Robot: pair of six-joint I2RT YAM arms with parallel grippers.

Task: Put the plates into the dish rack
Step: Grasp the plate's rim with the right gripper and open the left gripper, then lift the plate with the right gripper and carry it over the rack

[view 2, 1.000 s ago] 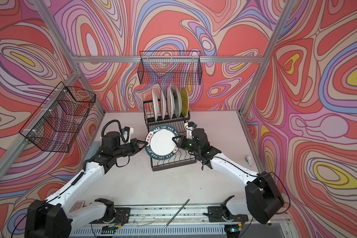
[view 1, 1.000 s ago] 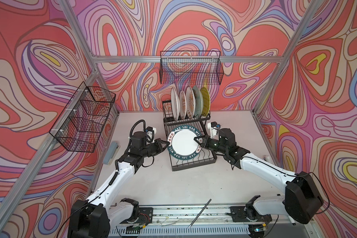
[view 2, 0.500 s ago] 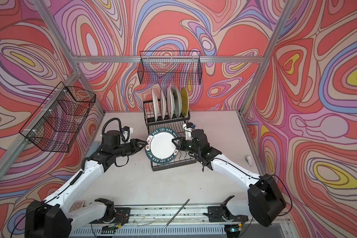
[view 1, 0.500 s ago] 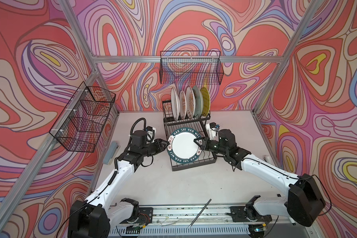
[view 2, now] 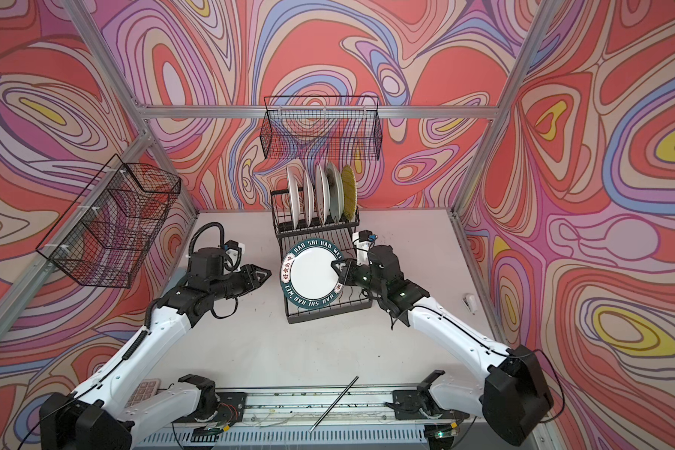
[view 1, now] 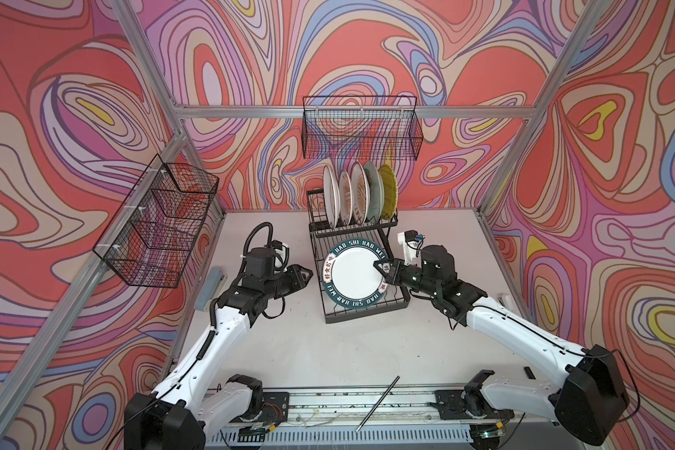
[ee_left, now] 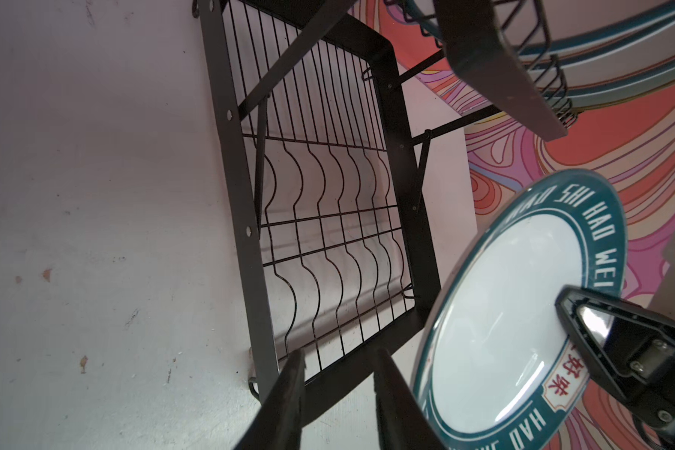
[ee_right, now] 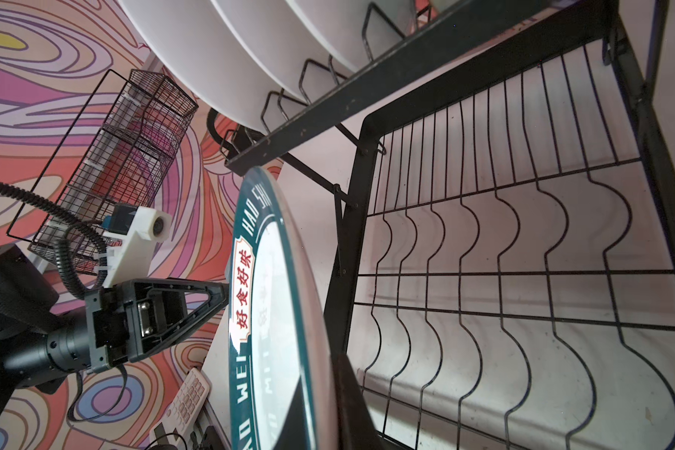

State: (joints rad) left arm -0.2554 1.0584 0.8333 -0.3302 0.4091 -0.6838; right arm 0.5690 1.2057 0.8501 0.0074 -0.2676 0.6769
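My right claw [view 1: 382,270] is clamped on the right rim of the lettered plate [view 1: 351,274], which hangs tilted over the lower tray [ee_left: 328,233] of the dish rack [view 1: 350,226]. My left claw [view 1: 309,272] stands apart and empty, just beside the opposite rim. Five plates [view 1: 357,195] stand in the upper tier, so I judge lowering this one falls to my right arm

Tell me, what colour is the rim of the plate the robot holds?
Dark teal with white letters; the plate shows best in the left wrist view.
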